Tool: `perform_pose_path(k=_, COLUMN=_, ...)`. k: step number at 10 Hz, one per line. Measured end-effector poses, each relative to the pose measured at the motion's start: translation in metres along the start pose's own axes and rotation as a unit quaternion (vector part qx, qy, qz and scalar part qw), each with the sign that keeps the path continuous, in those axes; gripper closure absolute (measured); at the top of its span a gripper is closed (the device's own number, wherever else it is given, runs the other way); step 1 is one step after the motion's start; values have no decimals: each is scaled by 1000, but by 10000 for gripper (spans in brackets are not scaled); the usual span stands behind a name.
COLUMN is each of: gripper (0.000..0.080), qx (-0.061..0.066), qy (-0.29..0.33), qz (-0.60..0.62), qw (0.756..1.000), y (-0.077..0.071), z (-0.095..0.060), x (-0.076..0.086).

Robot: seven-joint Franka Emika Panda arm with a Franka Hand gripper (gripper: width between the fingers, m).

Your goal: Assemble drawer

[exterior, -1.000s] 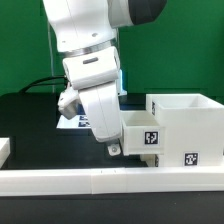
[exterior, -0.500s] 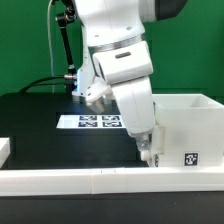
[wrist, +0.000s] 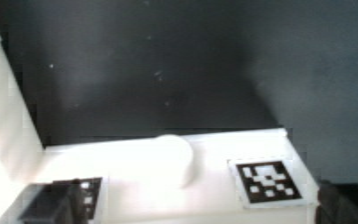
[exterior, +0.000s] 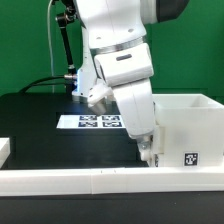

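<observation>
Claw (exterior: 150,152) is low at the near side of the desk (exterior: 35,125), right against the left face of the big white box (exterior: 185,125) on the exterior view's right. The drawer (wrist: 176,170) cannot be made out in the exterior view; arm hides it or it is already pushed into the box. Wrist view shows a white surface with a tag directly under the claw, dark fingers (wrist: 60,200) either side of it. Claw is wide open; cannot be told whether the pads touch anything. Key relation: drawer sits straight below and ahead of the claw, toward the box, so remaining travel judged to run rightward into the box. The marker board (exterior: 95,122) lies farther back, left of the arm. White rail (exterior: 80,182) edges the near side.
</observation>
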State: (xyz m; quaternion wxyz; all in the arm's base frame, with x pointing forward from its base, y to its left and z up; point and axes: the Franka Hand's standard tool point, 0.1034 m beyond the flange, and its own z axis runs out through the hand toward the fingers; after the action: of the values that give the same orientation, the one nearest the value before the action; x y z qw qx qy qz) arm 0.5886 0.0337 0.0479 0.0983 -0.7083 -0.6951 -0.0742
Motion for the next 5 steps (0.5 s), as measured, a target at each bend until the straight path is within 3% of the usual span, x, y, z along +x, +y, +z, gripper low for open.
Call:
perform_pose_path(k=3, gripper=150, qx=0, qy=-15, qz=-8, qw=1000, y=0, z=-1, x=1)
perform_pose_path(k=5, gripper=150, qx=4, qy=-16, qz=-6, qw=1000, y=-2, z=-5, x=-21)
